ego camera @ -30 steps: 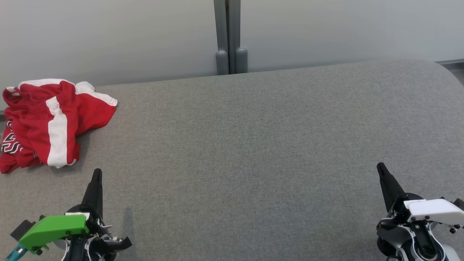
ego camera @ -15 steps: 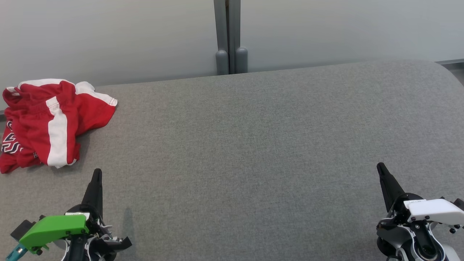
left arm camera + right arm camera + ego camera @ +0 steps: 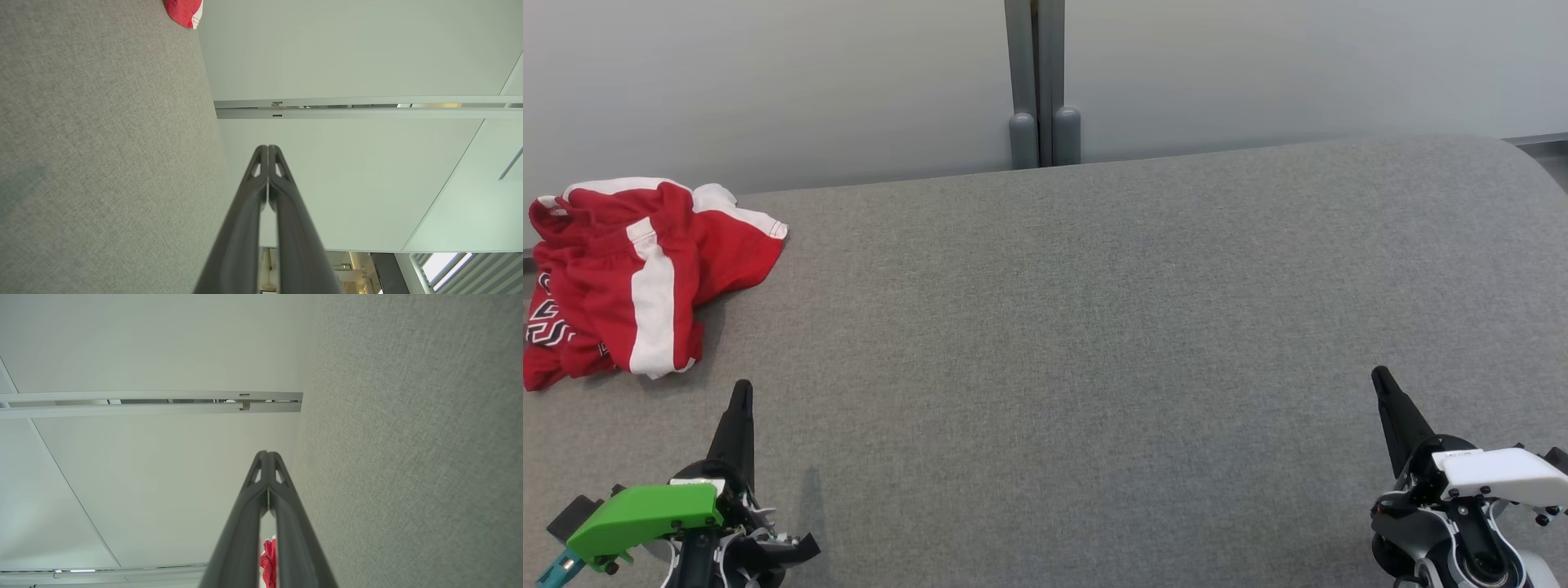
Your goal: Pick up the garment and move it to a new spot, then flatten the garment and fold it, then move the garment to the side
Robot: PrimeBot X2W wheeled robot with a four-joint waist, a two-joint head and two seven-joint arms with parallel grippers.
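Observation:
The garment (image 3: 637, 273) is a crumpled red piece with white stripes and a dark printed pattern, lying at the far left of the grey table (image 3: 1094, 327). A red corner of the garment (image 3: 184, 11) peeks in at the top of the left wrist view, and a sliver of it (image 3: 267, 563) shows between the right fingers. My left gripper (image 3: 741, 388) rests at the lower left, shut and empty, a short way below the garment. My right gripper (image 3: 1379, 376) sits at the lower right, shut and empty, far from the cloth.
A pale wall with a grey vertical post (image 3: 1036, 82) runs just behind the table's far edge. The table's right end curves off near the upper right corner (image 3: 1527, 155). Bare grey surface spans the middle between both arms.

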